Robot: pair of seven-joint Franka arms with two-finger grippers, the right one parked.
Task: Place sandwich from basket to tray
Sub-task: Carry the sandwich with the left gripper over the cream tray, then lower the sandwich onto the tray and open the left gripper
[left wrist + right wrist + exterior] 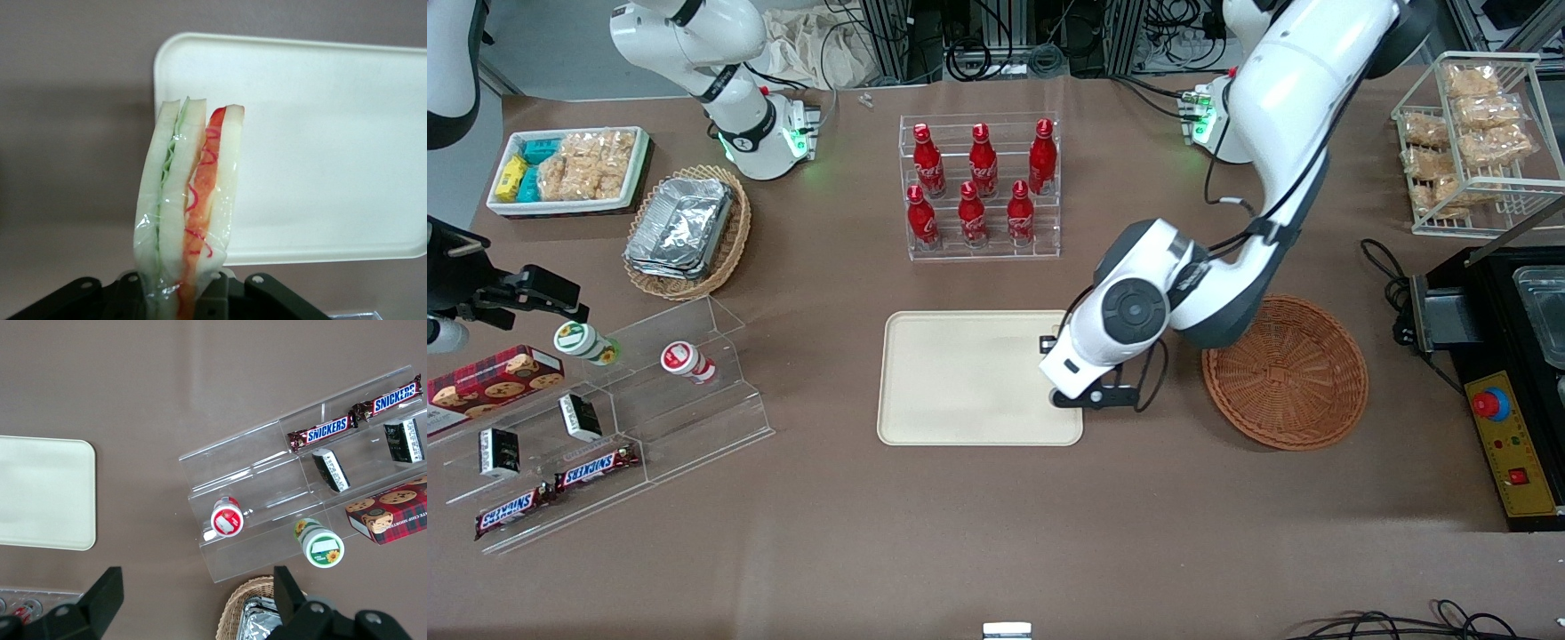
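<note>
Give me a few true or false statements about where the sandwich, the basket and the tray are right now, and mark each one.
1. The end effector is shut on the sandwich. True.
2. The sandwich lies in the basket. False: the basket holds nothing; the sandwich is in the end effector.
3. The end effector is at the edge of the tray that faces the basket. True.
4. The sandwich already rests flat on the tray. False: it is held on edge, with the tray's surface bare.
5. Six red bottles stand in a clear rack. True.
</note>
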